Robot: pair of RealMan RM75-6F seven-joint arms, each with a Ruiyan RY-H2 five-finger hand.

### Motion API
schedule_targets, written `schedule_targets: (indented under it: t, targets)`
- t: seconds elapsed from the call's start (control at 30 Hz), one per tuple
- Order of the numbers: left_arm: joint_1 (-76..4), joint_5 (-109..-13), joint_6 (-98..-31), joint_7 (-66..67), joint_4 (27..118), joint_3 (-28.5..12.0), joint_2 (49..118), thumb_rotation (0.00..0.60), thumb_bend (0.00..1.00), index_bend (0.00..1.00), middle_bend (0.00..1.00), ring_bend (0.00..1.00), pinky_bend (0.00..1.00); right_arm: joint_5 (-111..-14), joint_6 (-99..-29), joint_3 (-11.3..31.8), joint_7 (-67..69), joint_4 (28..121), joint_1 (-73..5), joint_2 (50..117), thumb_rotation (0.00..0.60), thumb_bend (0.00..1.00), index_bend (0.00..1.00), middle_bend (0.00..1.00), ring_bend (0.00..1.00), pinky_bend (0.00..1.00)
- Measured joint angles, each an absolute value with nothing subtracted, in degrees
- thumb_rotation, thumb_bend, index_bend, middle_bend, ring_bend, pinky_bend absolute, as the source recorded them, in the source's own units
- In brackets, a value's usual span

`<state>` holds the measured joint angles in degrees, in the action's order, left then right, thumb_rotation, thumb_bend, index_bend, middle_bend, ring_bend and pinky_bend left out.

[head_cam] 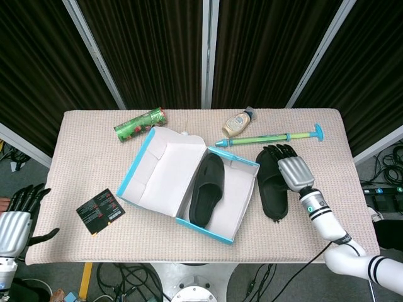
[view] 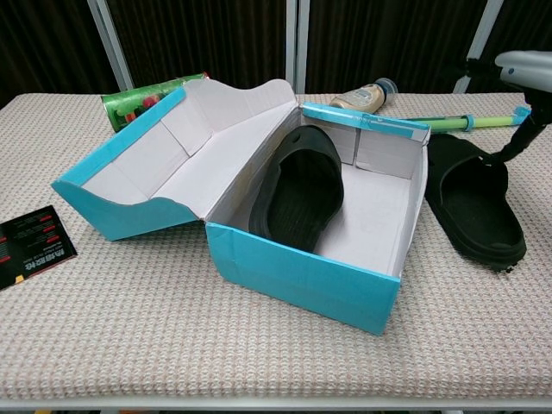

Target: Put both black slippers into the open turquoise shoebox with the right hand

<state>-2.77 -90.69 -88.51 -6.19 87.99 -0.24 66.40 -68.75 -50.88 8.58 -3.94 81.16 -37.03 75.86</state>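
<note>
Left hand (head_cam: 14, 225) sits off the worktop's (head_cam: 82, 145) left edge, fingers apart, holding nothing, not involved. On the worktop nr that side: a black card (head_cam: 100, 211), and further back a green can (head_cam: 140, 124) lying on its side. Mid-worktop is the turquoise shoebox (view: 302, 272), lid flipped open to the left. One black slipper (view: 299, 198) is already inside, lying along the left part of the box floor w/ its toe toward the back wall, so half the job looks done. Behind the box: a sauce bottle (head_cam: 237, 123) on its side and a long green pump (head_cam: 271, 137). Just right of the box, on the worktop, lies the second slipper (view: 473, 205), sole down, not yet in. Right hand (head_cam: 291, 165) hovers over the slipper's right side, fingers spread, gripping nothing; whether it touches the slipper I can't tell. Left to do, prob: grab that slipper and set it in the free right part of the box.
</note>
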Motion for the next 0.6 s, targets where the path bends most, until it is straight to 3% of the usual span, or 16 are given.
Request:
schedule_targets:
  t: [0.3, 0.6]
  targets:
    - [-3.0, -90.2, -88.0, -4.6, 89.8, -0.3, 65.6, 0.600, 0.06, 0.14, 0.06, 0.02, 0.09, -57.1, -36.3, 9.4, -4.0, 71.6, -42.0, 78.0, 0.600, 0.00, 0.00, 0.09, 0.00, 0.00]
    - [-3.0, -89.6, -87.4, -3.8, 90.6, -0.2, 65.2, 0.600, 0.06, 0.14, 0.06, 0.02, 0.09, -54.0, -26.1, 9.8, -3.6, 63.3, -47.7, 80.7, 0.600, 0.00, 0.00, 0.17, 0.00, 0.00]
